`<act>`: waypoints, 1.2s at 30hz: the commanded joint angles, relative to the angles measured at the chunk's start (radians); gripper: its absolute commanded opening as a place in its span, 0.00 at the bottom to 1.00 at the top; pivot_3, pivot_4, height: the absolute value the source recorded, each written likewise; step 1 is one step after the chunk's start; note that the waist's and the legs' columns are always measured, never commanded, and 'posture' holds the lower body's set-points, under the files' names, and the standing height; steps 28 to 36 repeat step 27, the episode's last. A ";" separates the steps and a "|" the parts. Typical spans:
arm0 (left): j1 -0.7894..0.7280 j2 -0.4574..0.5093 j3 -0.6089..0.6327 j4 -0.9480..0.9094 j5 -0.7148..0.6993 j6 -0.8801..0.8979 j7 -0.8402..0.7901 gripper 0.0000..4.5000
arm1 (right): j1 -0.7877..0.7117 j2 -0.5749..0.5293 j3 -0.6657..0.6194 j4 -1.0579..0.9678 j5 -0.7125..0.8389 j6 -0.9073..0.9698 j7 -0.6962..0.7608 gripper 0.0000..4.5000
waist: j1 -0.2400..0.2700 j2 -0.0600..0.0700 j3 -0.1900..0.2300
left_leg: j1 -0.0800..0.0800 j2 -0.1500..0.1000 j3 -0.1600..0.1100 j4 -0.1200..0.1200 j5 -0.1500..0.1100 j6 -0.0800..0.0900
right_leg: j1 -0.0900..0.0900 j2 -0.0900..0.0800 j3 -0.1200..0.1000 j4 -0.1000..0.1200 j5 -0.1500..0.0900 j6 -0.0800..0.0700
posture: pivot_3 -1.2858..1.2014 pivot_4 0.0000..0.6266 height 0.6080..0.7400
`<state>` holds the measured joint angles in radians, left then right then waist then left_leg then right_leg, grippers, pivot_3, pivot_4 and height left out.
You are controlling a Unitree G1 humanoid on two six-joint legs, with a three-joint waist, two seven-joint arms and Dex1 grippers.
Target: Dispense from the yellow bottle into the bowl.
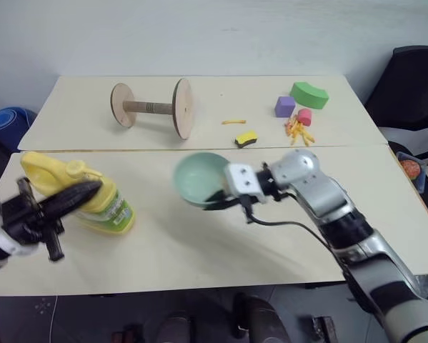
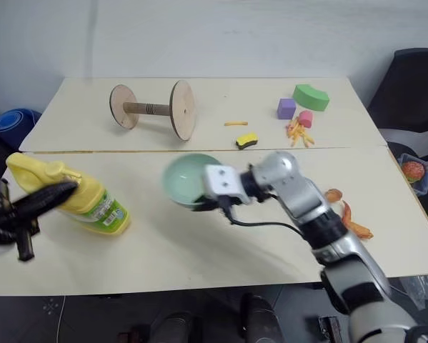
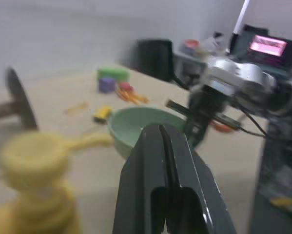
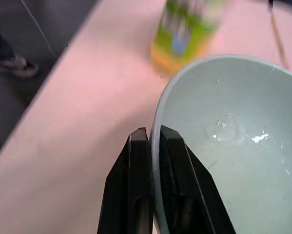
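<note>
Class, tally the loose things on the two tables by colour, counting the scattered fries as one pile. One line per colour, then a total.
Yellow: 3 – yellow bottle, sponge block, single fry
Green: 2 – bowl, curved block
Purple: 1 – cube
Pink: 1 – block
Brown: 1 – wooden spool
Orange: 3 – fries pile, curved piece, small round piece
Total: 11

Silver-and-black robot arms with black two-fingered hands

The right arm has rounded silver-grey shells broken by black joint bands, a white boxy block at the wrist, and a thin black cable looping beneath it. The right hand [image 4: 149, 141] has flat, glossy black fingers. The left hand [image 3: 161, 141] is the same glossy black, tapering to a point; its wrist looks like a dark bracket, though blur hides detail.
</note>
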<state>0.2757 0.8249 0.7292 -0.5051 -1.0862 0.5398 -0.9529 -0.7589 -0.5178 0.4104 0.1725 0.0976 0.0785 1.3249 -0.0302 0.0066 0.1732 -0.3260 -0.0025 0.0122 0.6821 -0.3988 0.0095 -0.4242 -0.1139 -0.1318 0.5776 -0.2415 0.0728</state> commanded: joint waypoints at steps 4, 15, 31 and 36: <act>0.101 -0.066 -0.078 -0.107 0.034 -0.007 -0.025 0.01 | 0.100 -0.050 -0.077 0.234 -0.036 -0.316 -0.045 0.00 | 0.001 0.003 0.006 | 0.003 0.001 0.002 0.000 0.002 -0.001 | 0.003 0.001 0.000 -0.003 0.000 0.001 | 0.52 0.24 1.00; 0.153 -0.124 -0.331 0.095 0.581 -0.374 -0.050 0.20 | 0.345 -0.115 -0.310 0.048 0.218 -0.357 0.009 0.67 | 0.026 0.007 0.010 | 0.006 0.004 0.001 0.000 0.001 -0.001 | 0.005 0.002 0.000 -0.002 0.000 -0.002 | 0.52 0.24 1.00; 0.217 -0.228 -0.297 0.388 0.797 -0.778 0.032 0.57 | 0.842 -0.181 -0.634 -0.097 0.394 -0.400 0.013 1.00 | 0.052 0.009 0.011 | 0.008 0.005 0.004 0.000 -0.009 0.012 | 0.010 -0.001 0.001 -0.012 0.001 0.000 | 0.52 0.24 1.00; 0.217 -0.228 -0.297 0.388 0.797 -0.778 0.032 0.57 | 0.842 -0.181 -0.634 -0.097 0.394 -0.400 0.013 1.00 | 0.052 0.009 0.011 | 0.008 0.005 0.004 0.000 -0.009 0.012 | 0.010 -0.001 0.001 -0.012 0.001 0.000 | 0.52 0.24 1.00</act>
